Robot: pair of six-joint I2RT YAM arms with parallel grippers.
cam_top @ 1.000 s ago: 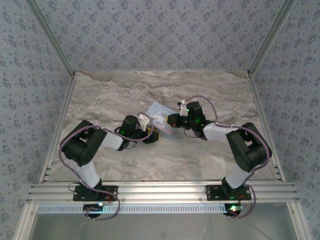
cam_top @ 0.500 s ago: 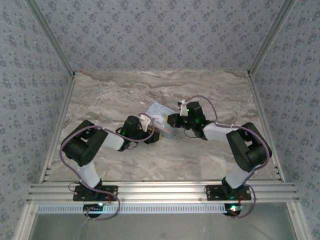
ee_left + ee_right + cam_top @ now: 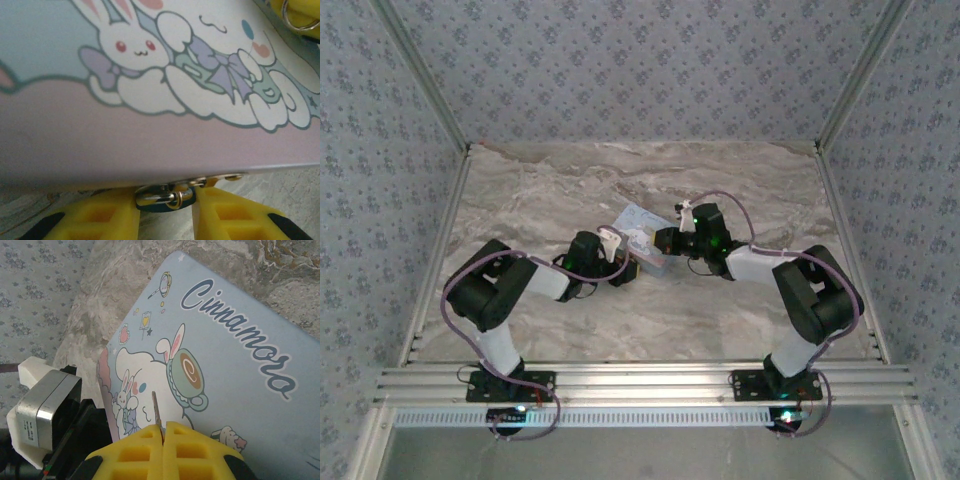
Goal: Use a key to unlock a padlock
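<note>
The padlock (image 3: 162, 197) is a tiny dark blue lock with a shiny metal shackle, hanging at the near edge of the pale blue cartoon tin (image 3: 150, 75). My left gripper (image 3: 166, 204) has a yellow finger closing in on each side of it. In the top view the left gripper (image 3: 630, 268) sits at the tin's (image 3: 642, 232) front corner. My right gripper (image 3: 164, 430) is shut on the key (image 3: 156, 410), whose thin blade sticks out above the tin's lid (image 3: 235, 355). In the top view the right gripper (image 3: 664, 241) hovers at the tin's right side.
The tin lies mid-table on the marble top (image 3: 550, 190). The left arm's wrist camera block (image 3: 45, 412) stands close to the tin's left corner, just left of the key. Aluminium rails (image 3: 640, 382) line the near edge, and patterned walls enclose the table.
The left gripper's fingers have drawn in toward the padlock, and the left wrist has barely moved. The right arm holds still with the key.
</note>
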